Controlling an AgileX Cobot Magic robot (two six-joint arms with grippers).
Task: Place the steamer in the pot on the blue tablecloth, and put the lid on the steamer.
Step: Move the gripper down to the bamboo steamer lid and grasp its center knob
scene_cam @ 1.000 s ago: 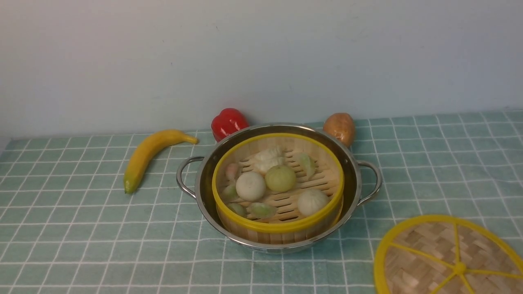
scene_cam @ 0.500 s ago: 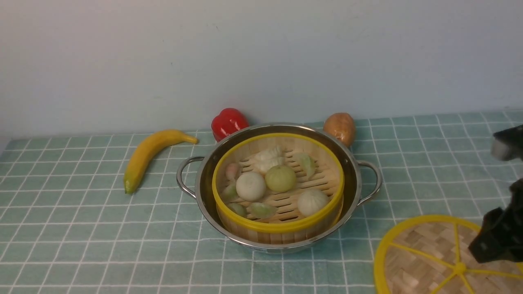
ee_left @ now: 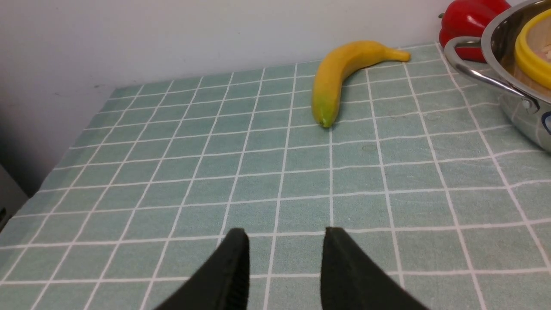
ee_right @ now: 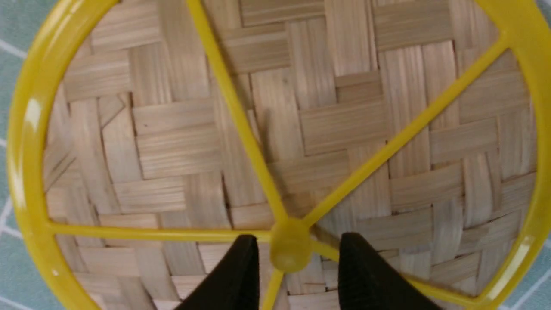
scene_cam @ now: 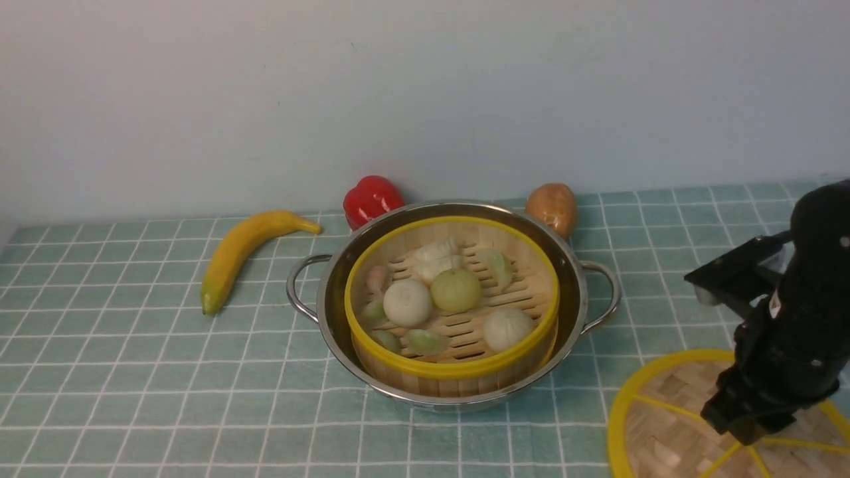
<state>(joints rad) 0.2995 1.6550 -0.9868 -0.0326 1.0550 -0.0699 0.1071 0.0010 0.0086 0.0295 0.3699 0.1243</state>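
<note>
Hovering over the lid (scene_cam: 664,425), the right gripper (ee_right: 298,239) is spread open. In the right wrist view its two black fingers (ee_right: 241,271) stand on either side of the small yellow knob (ee_right: 290,252), with a gap showing on each side. Nothing is clamped.

Lid: lies flat on the cloth (scene_cam: 133,372), at about 4 o'clock from the pot (scene_cam: 571,279) and clear of it. Part of the disc runs off the front view's edge. Yellow spokes run from the knob to the thick yellow rim.

Steamer (scene_cam: 451,370): seated upright inside the pot, top uncovered. Its upper yellow rim stands above the steel rim. A strip of the pot's inner wall shows around it, widest at 3 and 9 o'clock. Round buns (scene_cam: 407,302) and folded dumplings (scene_cam: 435,255) lie on the slatted floor.

Pot: stands on the cloth near the middle of the front view, with wire handles at 3 and 9 o'clock.

Left gripper (ee_left: 286,232): open and empty. Bare cloth shows between its fingers. It is out of the front view. In its wrist view the pot's handle and wall appear at the frame edge, well apart from the fingertips.

Other items, placed from the pot:
- banana (scene_cam: 246,255), at 9 to 10 o'clock, apart from the handle;
- red pepper (scene_cam: 372,198), at 11 o'clock, just behind the rim;
- potato (scene_cam: 551,207), at 1 o'clock, just behind the rim.
</note>
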